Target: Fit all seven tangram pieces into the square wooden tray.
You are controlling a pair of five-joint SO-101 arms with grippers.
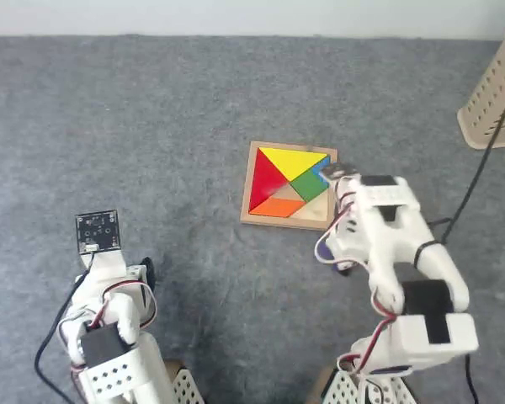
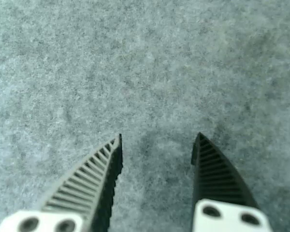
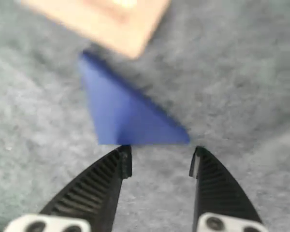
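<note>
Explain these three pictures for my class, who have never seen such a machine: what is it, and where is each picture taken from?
The white left arm and right arm are small robots at a grey felt table. One picture looks down from above; the other two come from a camera on each arm's wrist. The square wooden tray holds coloured tangram pieces. The right gripper is open, just short of a blue triangle lying on the felt beside the tray. The left gripper is open over felt. Nothing is held.
</note>
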